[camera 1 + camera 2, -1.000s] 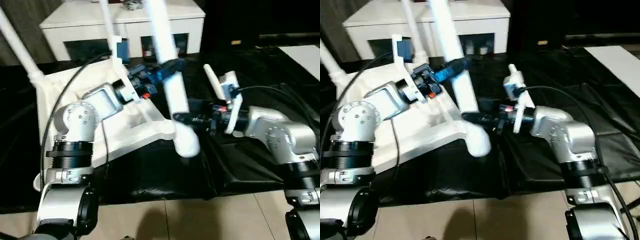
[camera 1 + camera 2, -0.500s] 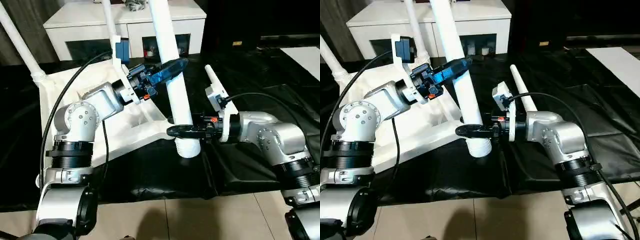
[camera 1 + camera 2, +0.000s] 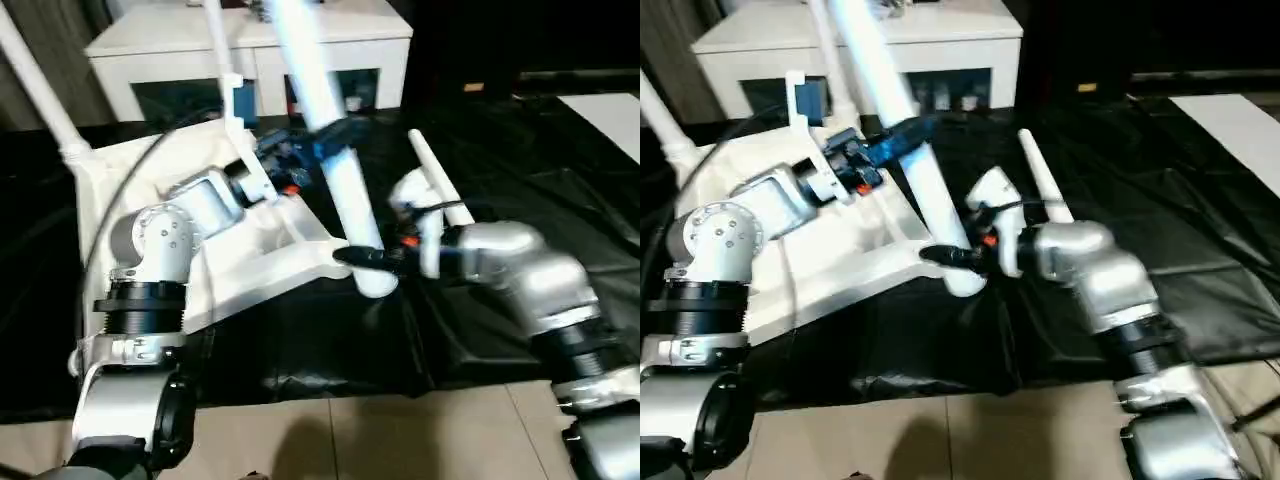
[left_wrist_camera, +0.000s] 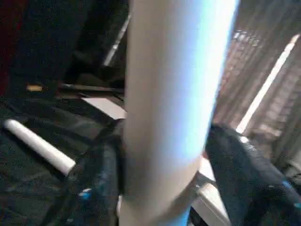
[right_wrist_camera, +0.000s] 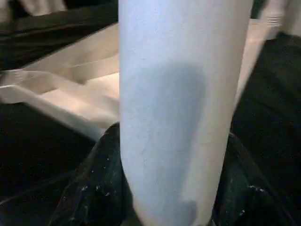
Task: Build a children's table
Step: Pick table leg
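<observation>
- Tabletop (image 3: pixel 255 245) lies upside down on the black sheet (image 3: pixel 520 190), ribbed underside up, just left of and below both grippers.
- Held leg (image 3: pixel 330 150) leans from the near-right corner socket (image 3: pixel 345 262) up and toward the cabinet; its lower end sits at that socket, and we can't tell whether it is seated.
- Right gripper (image 3: pixel 362 262) is at the leg's lower end, right beside the socket. The right wrist view has a black finger (image 5: pixel 94 188) on each side of the tube, closed on it.
- Left gripper (image 3: pixel 335 135) straddles the same leg higher up. In the left wrist view one finger (image 4: pixel 101 174) sits against the tube, while the other (image 4: pixel 240 174) stands off with a visible gap, so it is open around it, not clamped.
- Two more legs (image 3: pixel 40 85) (image 3: pixel 215 45) stand in the far sockets, beyond the left gripper.
- Spare leg (image 3: pixel 435 180) lies on the sheet just behind our right gripper.
- White cabinet (image 3: pixel 250 50) stands past the tabletop; flat white board (image 3: pixel 605 115) lies far right of the right gripper.
</observation>
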Controlling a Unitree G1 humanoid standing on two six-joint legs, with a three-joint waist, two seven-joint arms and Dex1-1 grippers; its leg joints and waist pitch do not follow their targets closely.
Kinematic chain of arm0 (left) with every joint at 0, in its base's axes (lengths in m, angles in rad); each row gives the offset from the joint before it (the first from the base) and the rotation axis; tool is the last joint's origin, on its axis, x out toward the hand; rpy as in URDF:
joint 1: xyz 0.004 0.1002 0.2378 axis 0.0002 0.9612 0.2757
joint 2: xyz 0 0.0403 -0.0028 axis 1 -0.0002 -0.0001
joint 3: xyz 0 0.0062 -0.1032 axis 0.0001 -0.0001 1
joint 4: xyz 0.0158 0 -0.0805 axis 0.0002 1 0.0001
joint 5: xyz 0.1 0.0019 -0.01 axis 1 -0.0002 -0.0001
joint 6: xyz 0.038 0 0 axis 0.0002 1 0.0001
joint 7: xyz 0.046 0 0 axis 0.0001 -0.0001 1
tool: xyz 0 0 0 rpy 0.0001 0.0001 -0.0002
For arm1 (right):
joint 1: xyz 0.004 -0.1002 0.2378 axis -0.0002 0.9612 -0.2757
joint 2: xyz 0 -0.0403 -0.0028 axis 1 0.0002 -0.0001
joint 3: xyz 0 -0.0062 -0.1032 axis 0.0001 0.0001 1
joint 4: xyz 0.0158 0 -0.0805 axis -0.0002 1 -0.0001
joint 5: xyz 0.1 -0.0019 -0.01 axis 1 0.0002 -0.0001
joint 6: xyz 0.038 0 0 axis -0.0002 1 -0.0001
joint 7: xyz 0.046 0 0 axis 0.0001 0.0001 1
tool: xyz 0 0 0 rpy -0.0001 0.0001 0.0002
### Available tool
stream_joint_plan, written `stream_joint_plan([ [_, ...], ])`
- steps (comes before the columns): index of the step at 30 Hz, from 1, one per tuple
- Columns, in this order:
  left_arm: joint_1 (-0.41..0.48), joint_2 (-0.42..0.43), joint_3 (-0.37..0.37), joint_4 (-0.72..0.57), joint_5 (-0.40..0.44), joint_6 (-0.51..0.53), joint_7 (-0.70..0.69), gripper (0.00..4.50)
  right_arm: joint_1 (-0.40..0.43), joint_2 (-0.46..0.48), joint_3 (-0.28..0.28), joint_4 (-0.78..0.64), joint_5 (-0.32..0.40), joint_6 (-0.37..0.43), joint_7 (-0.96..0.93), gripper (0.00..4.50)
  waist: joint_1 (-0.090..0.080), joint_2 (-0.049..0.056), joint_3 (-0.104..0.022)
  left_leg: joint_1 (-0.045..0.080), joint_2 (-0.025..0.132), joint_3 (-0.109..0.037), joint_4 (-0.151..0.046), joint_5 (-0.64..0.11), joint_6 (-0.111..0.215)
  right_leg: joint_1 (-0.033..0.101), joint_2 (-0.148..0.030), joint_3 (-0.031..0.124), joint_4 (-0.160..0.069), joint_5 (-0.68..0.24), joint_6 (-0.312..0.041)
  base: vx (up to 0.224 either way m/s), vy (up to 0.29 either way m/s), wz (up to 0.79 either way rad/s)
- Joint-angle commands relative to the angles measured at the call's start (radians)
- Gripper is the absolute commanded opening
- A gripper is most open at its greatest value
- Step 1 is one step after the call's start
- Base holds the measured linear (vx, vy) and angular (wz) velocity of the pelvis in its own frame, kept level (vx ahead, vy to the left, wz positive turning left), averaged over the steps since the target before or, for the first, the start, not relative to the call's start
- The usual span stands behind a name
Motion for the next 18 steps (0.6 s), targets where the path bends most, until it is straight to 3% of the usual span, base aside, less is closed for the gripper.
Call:
stream_joint_plan([
  [1, -0.02, -0.008, -0.002, 0.001, 0.073, -0.092, 0.081, 3.11, -0.002, 0.038, -0.048, 0.017, -0.042, -0.042, -0.148, 1.89, -0.002, -0.014, -0.081, 0.006, -0.001, 0.011, -0.064, -0.093, 0.032, 0.07, -0.04, 0.03, -0.061, -0.128, -0.218, 0.0, 0.0, 0.0],
  [4, -0.017, -0.03, 0.008, 0.006, 0.085, -0.116, 0.144, 3.13, 0.003, 0.089, -0.078, 0.027, -0.058, -0.064, -0.241, 1.89, -0.004, -0.011, -0.083, 0.007, -0.002, 0.012, -0.063, -0.093, 0.028, 0.071, -0.04, 0.031, -0.056, -0.111, -0.219, 0.0, 0.0, 0.0],
  [5, -0.018, -0.037, 0.011, 0.012, 0.088, -0.121, 0.165, 3.13, 0.005, 0.099, -0.077, 0.03, -0.069, -0.073, -0.253, 1.89, -0.003, -0.015, -0.083, 0.007, -0.004, 0.013, -0.063, -0.098, 0.029, 0.072, -0.038, 0.03, -0.057, -0.106, -0.221, 0.0, 0.0, 0.0],
  [6, -0.018, -0.039, 0.012, 0.015, 0.089, -0.122, 0.17, 2.86, 0.006, 0.101, -0.075, 0.031, -0.072, -0.076, -0.254, 1.89, -0.003, -0.014, -0.083, 0.007, -0.003, 0.013, -0.064, -0.097, 0.031, 0.072, -0.038, 0.03, -0.056, -0.102, -0.222, 0.0, 0.0, 0.0],
  [12, -0.01, -0.067, -0.011, 0.028, 0.106, -0.145, 0.156, 2.49, 0.016, 0.126, -0.051, 0.021, -0.087, -0.09, -0.262, 1.89, -0.002, -0.014, -0.082, 0.007, -0.004, 0.014, -0.063, -0.107, 0.042, 0.071, -0.039, 0.031, -0.059, -0.105, -0.222, 0.0, 0.0, 0.0],
  [16, -0.01, -0.075, -0.024, 0.025, 0.09, -0.131, 0.147, 2.44, 0.018, 0.13, -0.029, 0.017, -0.1, -0.093, -0.246, 1.89, -0.003, -0.014, -0.082, 0.006, -0.003, 0.014, -0.064, -0.112, 0.041, 0.072, -0.039, 0.031, -0.058, -0.109, -0.224, 0.0, 0.0, 0.0],
  [18, -0.011, -0.075, -0.022, 0.028, 0.088, -0.123, 0.153, 2.05, 0.02, 0.13, -0.025, 0.014, -0.105, -0.097, -0.242, 1.89, -0.004, -0.013, -0.081, 0.007, -0.003, 0.014, -0.064, -0.116, 0.042, 0.071, -0.039, 0.031, -0.059, -0.111, -0.224, 0.0, 0.0, 0.0],
])
